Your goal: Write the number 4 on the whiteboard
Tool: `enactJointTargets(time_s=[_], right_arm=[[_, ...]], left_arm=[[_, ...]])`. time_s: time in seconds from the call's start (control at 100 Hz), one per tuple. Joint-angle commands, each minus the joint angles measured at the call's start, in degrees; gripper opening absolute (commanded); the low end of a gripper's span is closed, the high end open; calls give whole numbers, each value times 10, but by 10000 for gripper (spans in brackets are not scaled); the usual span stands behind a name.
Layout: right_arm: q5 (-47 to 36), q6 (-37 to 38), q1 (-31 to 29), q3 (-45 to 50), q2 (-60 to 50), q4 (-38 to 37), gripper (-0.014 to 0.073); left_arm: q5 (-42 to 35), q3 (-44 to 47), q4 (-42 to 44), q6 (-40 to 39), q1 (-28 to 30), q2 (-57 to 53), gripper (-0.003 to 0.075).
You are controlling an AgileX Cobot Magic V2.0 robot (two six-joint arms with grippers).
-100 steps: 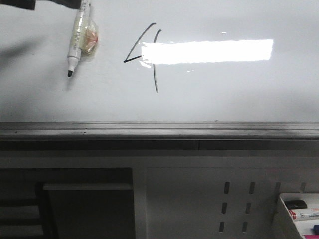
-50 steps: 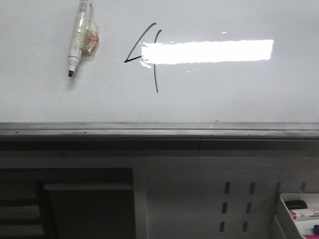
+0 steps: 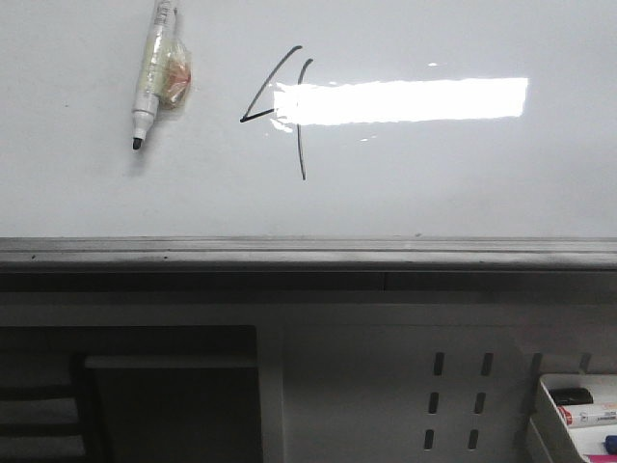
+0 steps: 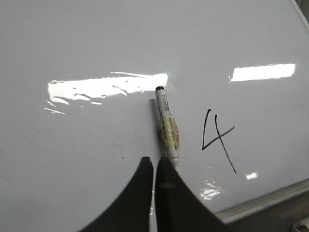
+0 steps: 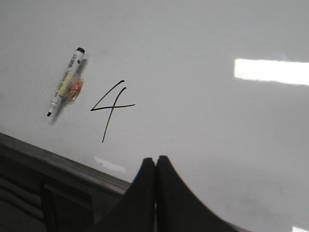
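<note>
The whiteboard (image 3: 453,183) fills the upper front view, with a bright reflection and a grey ledge (image 3: 308,253) below. The number 4 (image 3: 301,145) is drawn in thin black strokes; it also shows in the left wrist view (image 4: 219,137) and the right wrist view (image 5: 112,107). A white marker (image 3: 149,72) with a taped band rests on the board left of the 4, tip down, with nothing holding it (image 5: 64,82). My left gripper (image 4: 155,160) is shut and empty, clear of the marker. My right gripper (image 5: 155,158) is shut and empty, off the board.
Below the ledge is a perforated grey panel (image 3: 453,405). A white tray (image 3: 551,424) with spare markers stands at the lower right. A dark recess (image 3: 164,395) lies at the lower left. Neither gripper shows in the front view.
The dark left gripper at the top left of the front view has drawn back out of sight. The marker stays on the board. The 4 is unchanged.
</note>
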Motion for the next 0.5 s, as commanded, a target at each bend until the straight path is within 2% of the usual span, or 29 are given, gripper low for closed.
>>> enactJointTargets(time_s=[0.0,0.18,0.49], right_arm=[[-19,-7,-3,-1,-15,27,-66],[-31,-7,-3,0,-18,31,-66],[-34,-7,-3,0,-18,31,-66]], left_arm=[[-13,-15,-4,-7,2,-18,-20],[-24,-15,-33,-7,2,-23,-20],[-24,-13,-33,-7,2,-23,-20]])
